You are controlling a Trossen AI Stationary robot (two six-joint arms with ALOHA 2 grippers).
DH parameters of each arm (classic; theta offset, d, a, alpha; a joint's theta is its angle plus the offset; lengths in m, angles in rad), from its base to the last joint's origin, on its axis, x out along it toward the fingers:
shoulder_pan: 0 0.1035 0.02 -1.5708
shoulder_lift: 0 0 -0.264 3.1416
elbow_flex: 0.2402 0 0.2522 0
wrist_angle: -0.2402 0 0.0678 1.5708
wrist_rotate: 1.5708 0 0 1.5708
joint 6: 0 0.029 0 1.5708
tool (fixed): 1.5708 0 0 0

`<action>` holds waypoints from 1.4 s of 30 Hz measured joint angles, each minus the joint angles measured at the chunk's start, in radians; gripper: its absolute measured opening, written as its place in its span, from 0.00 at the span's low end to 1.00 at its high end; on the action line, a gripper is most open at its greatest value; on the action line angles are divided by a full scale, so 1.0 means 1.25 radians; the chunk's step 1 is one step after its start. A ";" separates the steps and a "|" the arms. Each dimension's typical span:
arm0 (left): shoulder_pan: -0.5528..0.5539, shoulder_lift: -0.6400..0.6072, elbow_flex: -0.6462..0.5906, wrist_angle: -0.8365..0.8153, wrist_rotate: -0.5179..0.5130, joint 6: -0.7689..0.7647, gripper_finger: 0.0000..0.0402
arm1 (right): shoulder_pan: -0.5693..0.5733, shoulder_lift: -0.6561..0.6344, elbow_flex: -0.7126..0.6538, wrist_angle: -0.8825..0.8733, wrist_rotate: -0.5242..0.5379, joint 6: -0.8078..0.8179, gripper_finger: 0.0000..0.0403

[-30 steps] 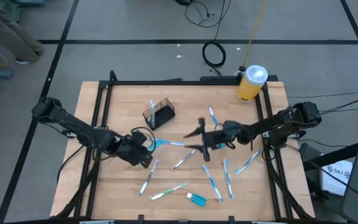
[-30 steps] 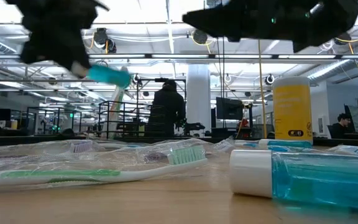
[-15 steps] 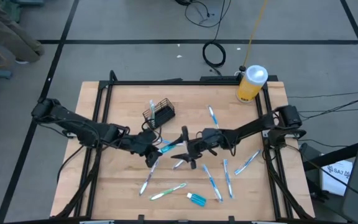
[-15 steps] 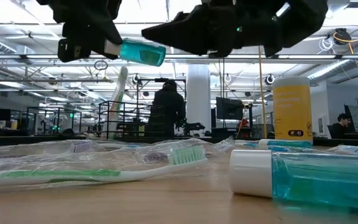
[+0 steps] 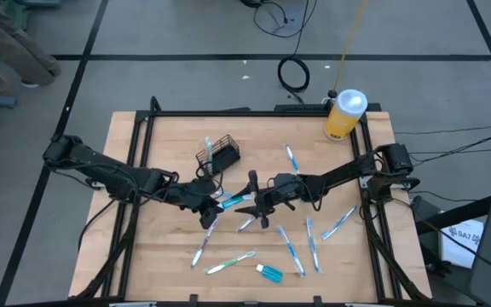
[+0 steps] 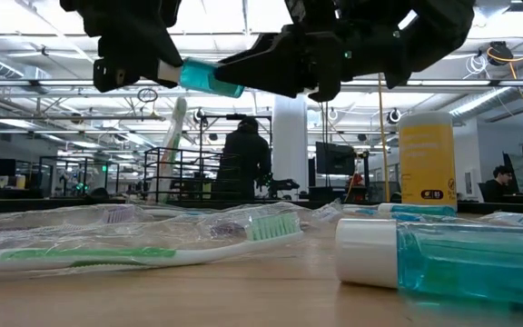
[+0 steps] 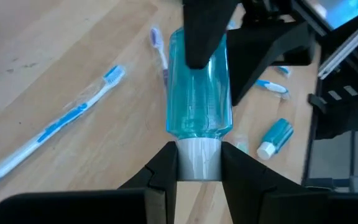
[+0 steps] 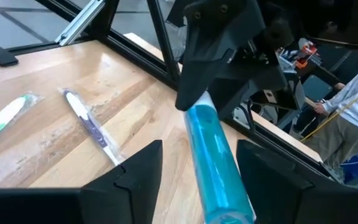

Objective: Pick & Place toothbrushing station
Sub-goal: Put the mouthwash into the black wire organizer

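two dark arms meet over the middle of the wooden table point(image 5: 164, 145), with the black wire-mesh caddy point(image 5: 219, 154) standing just behind them, touched by neither. the left gripper point(image 7: 197, 167) is clamped on the white cap of a small blue bottle point(image 7: 199, 93), held above the table. the right gripper point(image 8: 197, 163) has its fingers spread either side of that bottle's far end, not yet closed on it.

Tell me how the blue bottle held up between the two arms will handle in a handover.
The blue bottle looks smooth and round, so it may slip or twist. The left gripper pinches only its white cap, so the body could sag or swing. Liquid inside probably makes it weighty for its size. If dropped, it would likely roll.
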 joint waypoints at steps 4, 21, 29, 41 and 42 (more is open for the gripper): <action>0.001 0.000 0.000 0.020 0.000 0.010 0.23 | 0.000 0.000 0.000 0.005 0.001 -0.002 0.43; 0.000 -0.001 0.000 0.026 -0.004 0.018 0.27 | -0.002 0.000 -0.001 0.005 0.003 -0.020 0.30; 0.001 -0.001 0.001 0.027 -0.014 0.017 0.36 | -0.004 0.001 -0.002 0.002 0.000 -0.018 0.25; 0.001 -0.001 0.001 0.026 -0.018 0.093 0.32 | -0.006 0.001 -0.002 0.000 0.000 -0.018 0.25; 0.003 -0.001 0.001 0.026 -0.018 0.096 0.32 | -0.006 0.001 -0.002 0.000 0.000 -0.018 0.25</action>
